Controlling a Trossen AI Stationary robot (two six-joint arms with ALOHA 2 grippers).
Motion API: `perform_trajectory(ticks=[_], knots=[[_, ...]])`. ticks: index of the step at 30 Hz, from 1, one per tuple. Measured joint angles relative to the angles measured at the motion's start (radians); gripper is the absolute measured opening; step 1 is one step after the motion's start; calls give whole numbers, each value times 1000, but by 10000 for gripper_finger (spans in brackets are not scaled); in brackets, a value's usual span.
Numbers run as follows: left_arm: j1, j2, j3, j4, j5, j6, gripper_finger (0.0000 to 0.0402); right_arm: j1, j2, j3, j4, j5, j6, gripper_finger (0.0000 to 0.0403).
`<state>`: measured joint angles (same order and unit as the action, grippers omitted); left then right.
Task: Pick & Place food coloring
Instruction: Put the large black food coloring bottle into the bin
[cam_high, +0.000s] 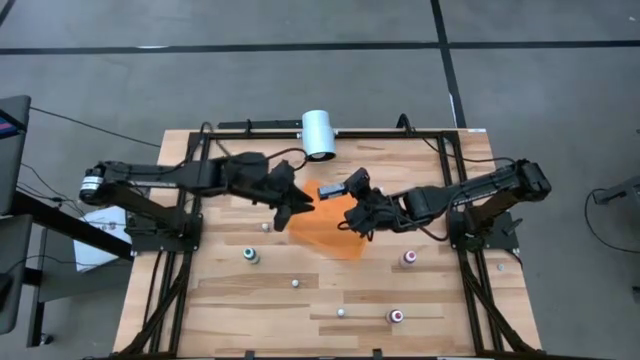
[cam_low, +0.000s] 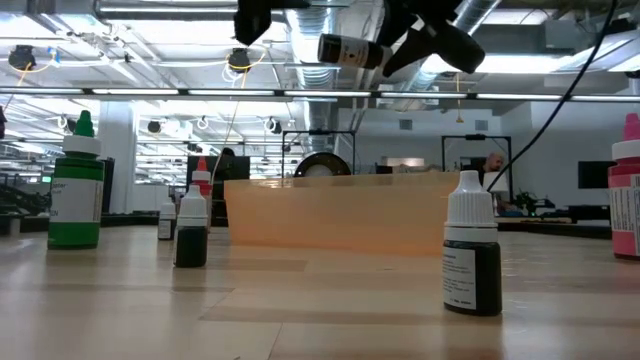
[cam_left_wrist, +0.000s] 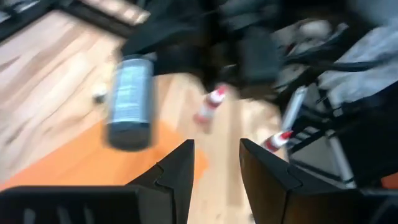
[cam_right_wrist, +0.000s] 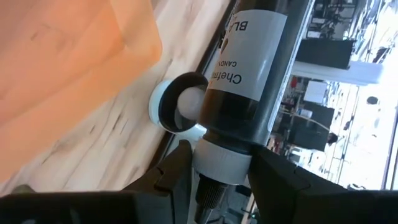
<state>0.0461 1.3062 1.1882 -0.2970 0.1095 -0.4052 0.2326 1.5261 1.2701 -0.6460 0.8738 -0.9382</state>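
Note:
A black food coloring bottle (cam_high: 331, 189) with a white cap hangs level above the orange tray (cam_high: 325, 228). My right gripper (cam_high: 346, 190) is shut on it, reaching in from the table's right. In the low view the bottle (cam_low: 352, 50) is high over the tray (cam_low: 340, 212). My left gripper (cam_high: 303, 207) is open at the tray's left edge, just left of the bottle and touching nothing. Its wrist view shows the open fingers (cam_left_wrist: 216, 168) and the blurred bottle (cam_left_wrist: 129, 102) beyond. Other small bottles stand upright on the table: green (cam_high: 251, 256), pink (cam_high: 409, 257), red (cam_high: 396, 316). My right gripper pinches the black bottle at its white cap end (cam_right_wrist: 222, 158), one finger (cam_right_wrist: 171, 171) on each side. The fingers come level from the table's right, along the bottle's length. The bottle is lifted clear and lies level, its base pointing toward the left arm.
A large white cylinder (cam_high: 319, 134) lies at the table's far edge, behind the tray. Small white-capped bottles (cam_high: 295, 284) (cam_high: 341, 312) (cam_high: 265, 227) stand on the near half. The low view shows a dark bottle (cam_low: 472, 257) and a green one (cam_low: 75, 185) close to the camera.

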Motion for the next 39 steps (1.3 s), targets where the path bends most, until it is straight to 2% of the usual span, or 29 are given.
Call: perform_trajectory(ticks=[4,9,18,25,31,39], knots=[[57,29,39,-72,42,6,121,19,0,0,0,-3,-13,126],[121,38,41,-70,126,6,142,35,0,0,-3,-6,-14,124],[151,48,42,-36,183,26,188,35,0,0,20,-8,-64,130],[151,80,42,-31,231,25,191,35,0,0,134,-10,-229,127],[153,93,67,-31,249,34,191,33,0,1,155,-11,-302,134],[153,159,185,-204,245,96,191,33,1,1,190,-11,-328,125]])
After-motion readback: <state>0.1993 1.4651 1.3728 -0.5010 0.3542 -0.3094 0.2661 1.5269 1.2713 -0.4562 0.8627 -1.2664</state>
